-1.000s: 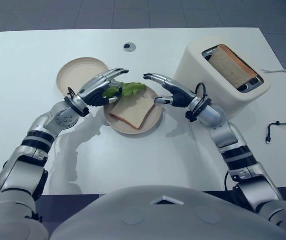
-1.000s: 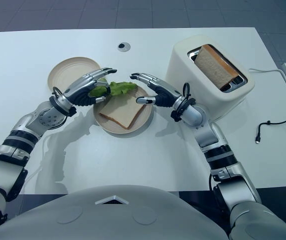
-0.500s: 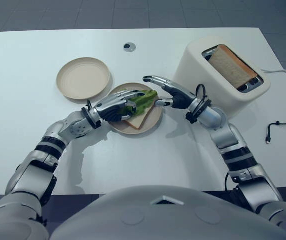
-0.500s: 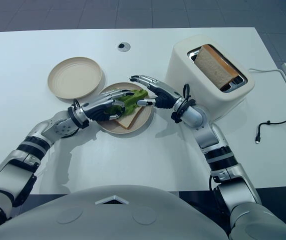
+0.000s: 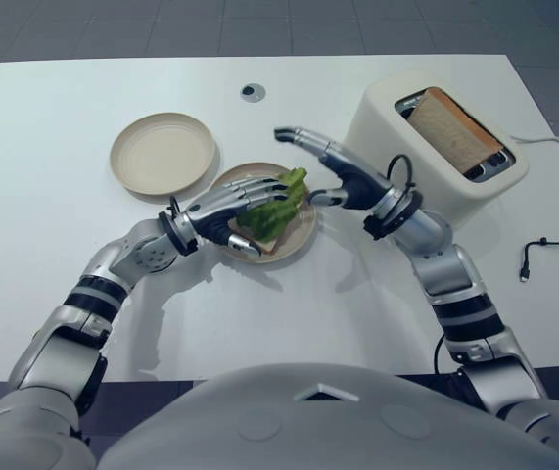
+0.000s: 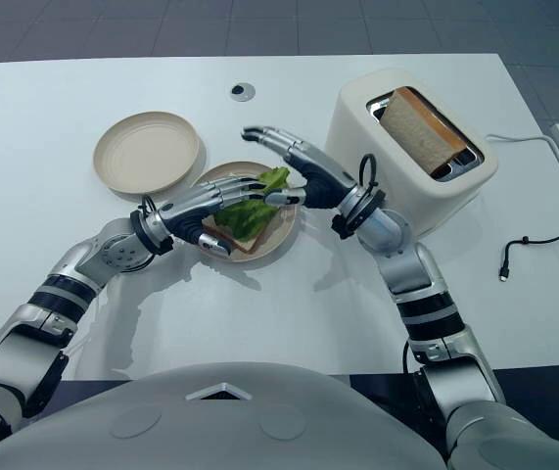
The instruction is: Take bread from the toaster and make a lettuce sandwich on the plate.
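One ruffled green lettuce leaf (image 5: 274,204) stretches from the spread-fingered left hand (image 5: 215,209) toward the right hand (image 5: 343,179), likewise spread.

On the plate (image 5: 309,226), lettuce (image 5: 275,204) and the left hand (image 5: 217,207) cover most of the bread slice (image 5: 265,244); only its near corner shows.

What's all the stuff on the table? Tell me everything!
Table: one, white, underneath.
Toaster: one, cream, back right.
Toast slice: one, tan, in toaster slot.
Near plate: one, beige, centre.
Bread slice: one, pale, on near plate.
Lettuce: one, green, on bread slice.
Empty plate: one, beige, back left.
Cable: one, black, right edge.
Round fitting: one, dark, back centre.
Left hand: one, silver, open, on lettuce.
Right hand: one, silver, open, beside toaster.
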Robot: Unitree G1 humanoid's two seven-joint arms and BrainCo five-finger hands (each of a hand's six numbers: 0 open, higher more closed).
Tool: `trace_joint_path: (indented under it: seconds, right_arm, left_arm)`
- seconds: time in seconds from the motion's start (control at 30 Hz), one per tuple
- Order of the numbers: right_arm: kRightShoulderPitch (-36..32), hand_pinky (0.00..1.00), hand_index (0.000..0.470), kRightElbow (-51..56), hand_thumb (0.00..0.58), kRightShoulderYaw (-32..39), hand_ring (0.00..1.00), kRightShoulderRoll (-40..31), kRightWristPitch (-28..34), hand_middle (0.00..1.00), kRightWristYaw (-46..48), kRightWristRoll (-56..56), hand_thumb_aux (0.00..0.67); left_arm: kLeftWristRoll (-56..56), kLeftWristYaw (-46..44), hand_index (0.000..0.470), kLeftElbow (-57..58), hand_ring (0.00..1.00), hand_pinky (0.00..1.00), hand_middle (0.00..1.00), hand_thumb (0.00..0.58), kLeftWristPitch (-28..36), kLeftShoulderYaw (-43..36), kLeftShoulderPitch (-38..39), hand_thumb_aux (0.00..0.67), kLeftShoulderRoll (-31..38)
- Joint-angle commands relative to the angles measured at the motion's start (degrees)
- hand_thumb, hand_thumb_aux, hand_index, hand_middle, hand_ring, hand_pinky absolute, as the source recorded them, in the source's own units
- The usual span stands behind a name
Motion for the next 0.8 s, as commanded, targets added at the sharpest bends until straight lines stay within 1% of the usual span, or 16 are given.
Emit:
trace_joint_path:
  seconds: [0.03,0.17,0.23,0.33,0.47,0.5,0.57,0.67,0.8]
  right_arm:
    - [0.67,0.0,0.0,-5.86,0.0,-5.61,0.0,-2.38,3.29,0.0,-0.01,1.09,0.0]
    - [0.49,0.0,0.0,-9.22,0.0,-16.52,0.0,-10.18,7.95,0.0,2.3,1.2,0.0]
    - [1.31,0.0,0.0,-9.5,0.0,-22.6,0.0,-15.06,8.9,0.0,3.82,1.65,0.0]
    - [4.17,0.0,0.0,-8.24,0.0,-28.72,0.0,-20.75,8.57,0.0,5.71,0.39,0.0]
    - [8.2,0.0,0.0,-3.94,0.0,-36.03,0.0,-26.48,7.57,0.0,5.94,-2.46,0.0]
    - [8.99,0.0,0.0,-3.02,0.0,-36.72,0.0,-27.48,7.44,0.0,5.98,-3.26,0.0]
    - [10.11,0.0,0.0,-0.74,0.0,-35.58,0.0,-28.76,6.88,0.0,5.45,-6.03,0.0]
    - [11.31,0.0,0.0,1.61,0.0,-30.91,0.0,-28.52,6.06,0.0,5.39,-9.29,0.0]
    - [10.26,0.0,0.0,3.19,0.0,-26.43,0.0,-28.24,4.97,0.0,4.83,-10.52,0.0]
  left_arm:
    - [-4.72,-1.83,0.0,-3.19,0.0,0.0,0.0,0.0,-1.38,2.06,1.62,0.0,1.22]
    - [-7.42,-2.69,0.0,-3.86,0.0,0.0,0.0,0.0,-1.81,4.0,2.14,0.0,1.48]
    - [-7.61,-3.24,0.0,-3.9,0.0,0.0,0.0,0.0,-1.73,4.44,2.32,0.0,1.52]
    - [-7.13,-3.56,0.0,-3.3,0.0,0.0,0.0,0.0,-1.44,4.8,1.95,0.0,0.97]
    - [-8.35,-4.89,0.0,-2.54,0.0,0.0,0.0,0.0,-2.38,4.45,1.34,0.0,0.52]
    - [-8.7,-5.22,0.0,-2.63,0.0,0.0,0.0,0.0,-2.44,4.62,1.24,0.0,0.52]
    - [-9.0,-5.69,0.0,-2.38,0.0,0.0,0.0,0.0,-2.51,4.87,1.0,0.0,0.3]
    - [-8.51,-5.99,0.0,-1.07,0.0,0.0,0.0,0.0,-2.48,4.86,0.33,0.0,-0.17]
    - [-8.67,-6.17,0.0,-0.24,0.0,0.0,0.0,0.0,-2.77,5.2,0.14,0.0,-0.33]
